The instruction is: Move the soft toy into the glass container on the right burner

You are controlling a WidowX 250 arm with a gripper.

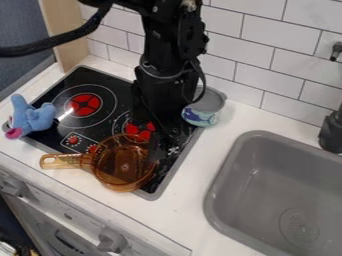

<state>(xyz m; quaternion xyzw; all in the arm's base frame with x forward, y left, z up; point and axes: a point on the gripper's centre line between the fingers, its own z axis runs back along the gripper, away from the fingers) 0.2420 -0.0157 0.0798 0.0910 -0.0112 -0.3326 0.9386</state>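
The black gripper [161,142] hangs down over the right side of the stove, at the right rim of the amber glass container [120,167]; whether it touches the rim I cannot tell. The container is a pan with its handle pointing left, at the stove's front right, overlapping the front of the red right burner [139,131]. At the stove's left corner lies the blue soft toy [32,119] with a pink end, well to the left of the gripper.
A grey-lidded tub [204,107] with a blue pattern stands behind the stove's right edge, close beside the arm. The left burner [85,104] lies between toy and arm. To the right is a grey sink [280,195], with a tiled wall [267,75] behind.
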